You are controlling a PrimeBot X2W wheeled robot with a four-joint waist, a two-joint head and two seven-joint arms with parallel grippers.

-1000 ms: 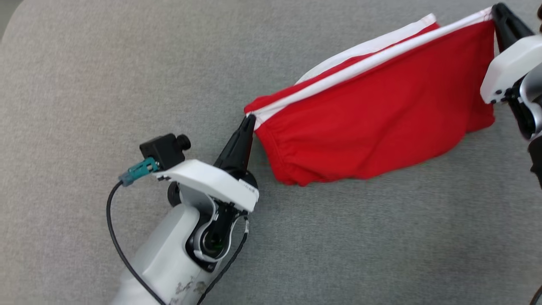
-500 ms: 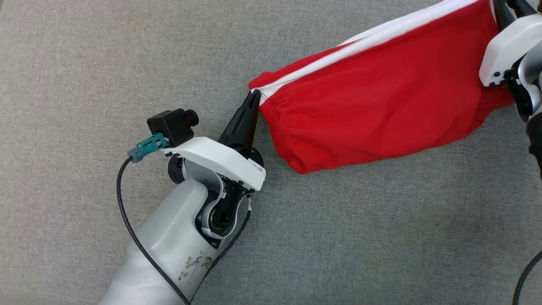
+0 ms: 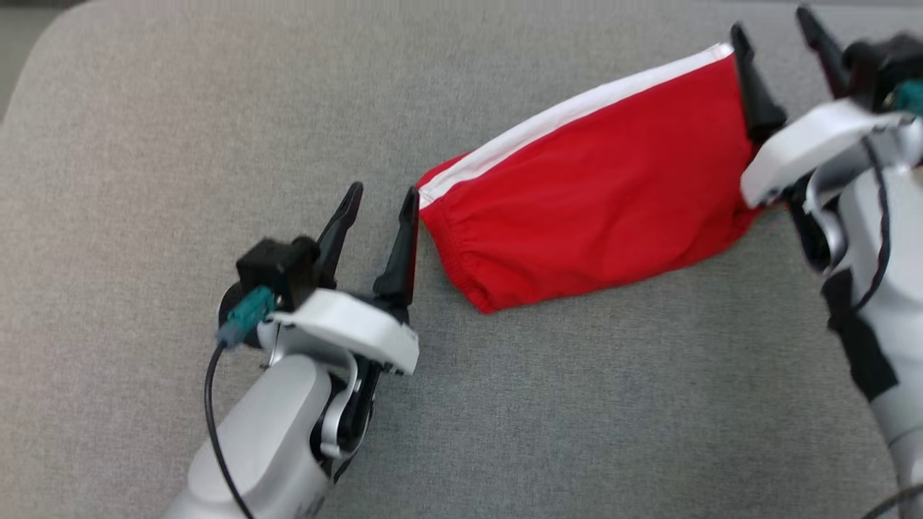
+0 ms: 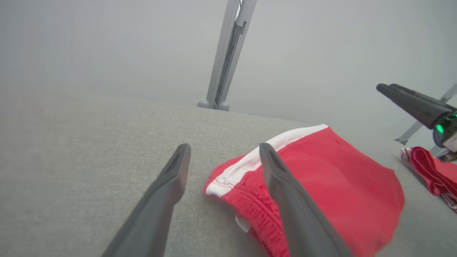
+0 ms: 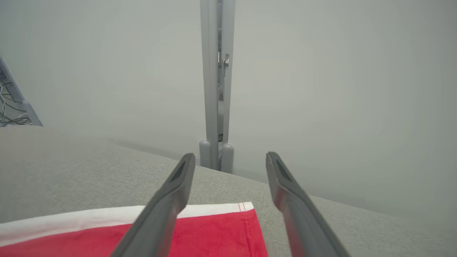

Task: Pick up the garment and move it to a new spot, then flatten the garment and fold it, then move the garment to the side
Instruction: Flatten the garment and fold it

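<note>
Item: red garment, lying folded flat on grey desk, between my claws. Left claw: spread, empty, beside waistband corner. Right claw: spread, empty, over opposite corner. Remaining, I judge: folding it further, then moving it aside.

Folded red garment, flat, white-striped

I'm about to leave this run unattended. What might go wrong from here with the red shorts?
1. The left gripper, open, has one finger right beside the red shorts' waistband corner; pulling away carelessly may snag and rumple it.
2. The right gripper, open, has a finger at the hem end; lifting might drag that edge.
3. The shorts lie slanted and gathered at the waistband, so a fold may come out uneven.
</note>
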